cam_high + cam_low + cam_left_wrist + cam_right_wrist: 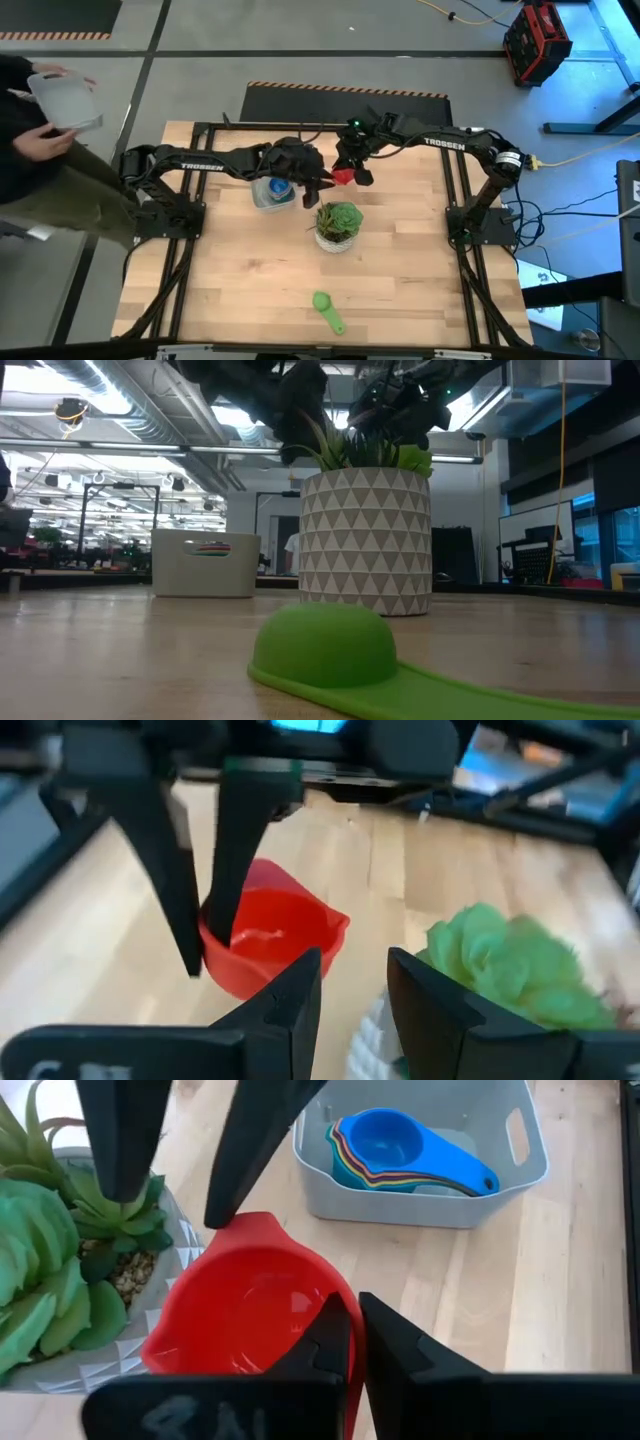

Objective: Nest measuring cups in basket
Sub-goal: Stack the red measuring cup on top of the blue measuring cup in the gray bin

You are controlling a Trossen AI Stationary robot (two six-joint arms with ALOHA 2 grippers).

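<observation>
A person at the far left holds a clear container, well off the tabletop (240, 290). On it, the basket (258, 201) sits under the left arm with several measuring cups (400, 1155) nested inside, a blue one on top. The left hand (322, 188) reaches past the basket, fingers partly apart and empty, its tips close beside the red cup (343, 177). The right hand (356, 170) has that cup pinched by the rim, fingers nearly closed, just above the potted plant (338, 224). These look like light, stiff, smooth plastic (a thin rim could slip), so the rim or short handle seems the best hold. Room is tight between both hands and the plant; the basket's near wall is the edge to clear. The green cup (327, 309) lies upside down, alone near the front, with open space around it.
</observation>
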